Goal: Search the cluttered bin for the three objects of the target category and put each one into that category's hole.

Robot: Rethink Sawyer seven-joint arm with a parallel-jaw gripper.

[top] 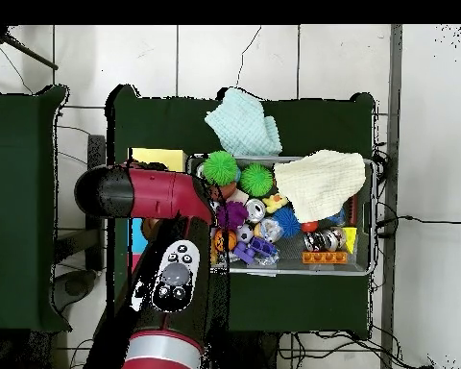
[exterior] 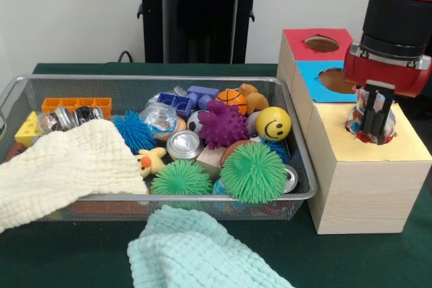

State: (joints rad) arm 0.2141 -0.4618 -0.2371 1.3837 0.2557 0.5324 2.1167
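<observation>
My gripper [exterior: 373, 128] hangs over the round hole [exterior: 362, 137] in the yellow top panel [exterior: 405, 145] of the pale wooden box. It is shut on a polka-dot bag [exterior: 360, 104], which bunches around the black fingers at the hole's mouth. The wire mesh bin [exterior: 155, 79] stands to the left, full of toys. No other polka-dot bag shows in it. In the overhead view my arm [top: 167, 269] covers the gripper and most of the box, and only a corner of the yellow panel [top: 157, 159] shows.
A cream waffle cloth [exterior: 61, 166] drapes over the bin's left front rim. A mint-green waffle cloth [exterior: 196, 251] lies on the table in front. The blue-topped hole [exterior: 334, 80] and red-topped hole [exterior: 321, 44] sit behind the yellow one. Spiky balls, cans and blocks fill the bin.
</observation>
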